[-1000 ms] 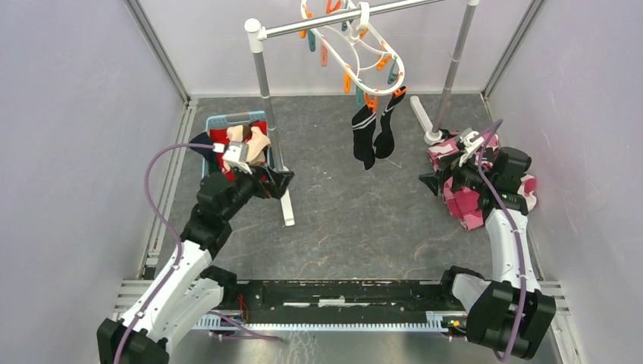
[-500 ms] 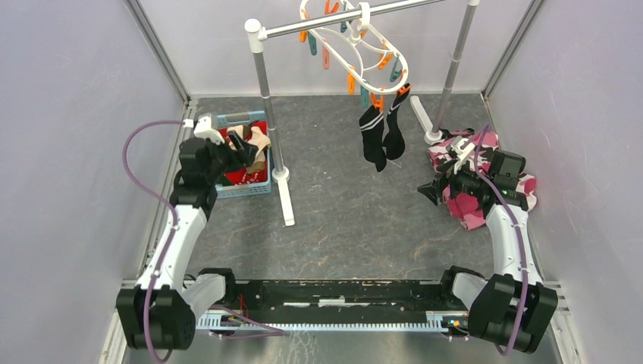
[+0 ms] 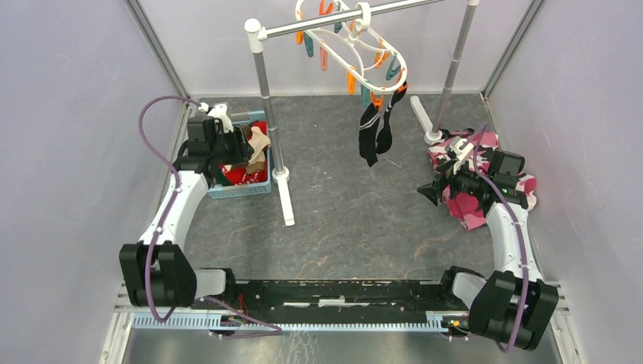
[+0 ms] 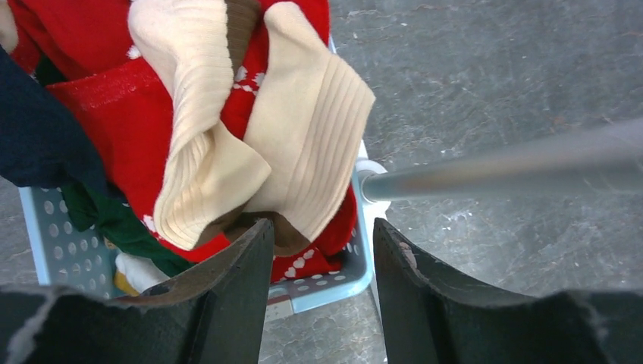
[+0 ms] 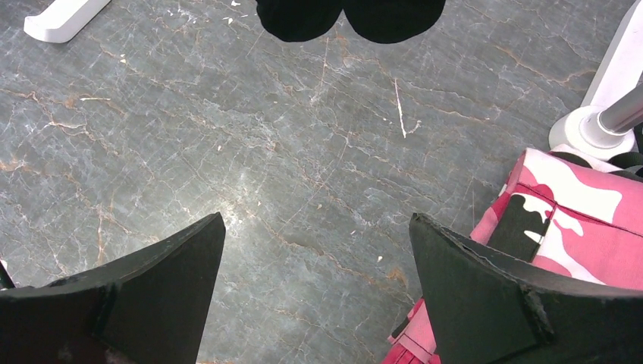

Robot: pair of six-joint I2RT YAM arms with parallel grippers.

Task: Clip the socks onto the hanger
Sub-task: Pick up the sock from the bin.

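The white hanger (image 3: 356, 44) with orange and teal clips hangs from the silver rail. Two dark socks (image 3: 377, 129) dangle from its clips; their toes (image 5: 349, 15) show at the top of the right wrist view. More socks lie heaped in a blue basket (image 3: 244, 188): beige ones (image 4: 303, 136), a red patterned one (image 4: 114, 121) and a navy one (image 4: 34, 129). My left gripper (image 3: 241, 144) hovers over this heap, its jaws part-way apart with nothing between them (image 4: 321, 227); the left fingertip (image 4: 254, 250) is at a brown sock toe. My right gripper (image 5: 317, 220) stands wide open above bare floor.
The rack's left pole (image 3: 265, 91) rises right beside the basket and crosses the left wrist view (image 4: 515, 167). Its long white foot (image 3: 286, 201) lies on the floor. A pink camouflage cloth (image 3: 470, 208) sits under the right arm, by the rack's right foot (image 5: 599, 125).
My left arm has swung left from the pole's base to above the basket, and its jaws have narrowed. The hanger and dark socks sway slightly. The right arm has barely shifted.
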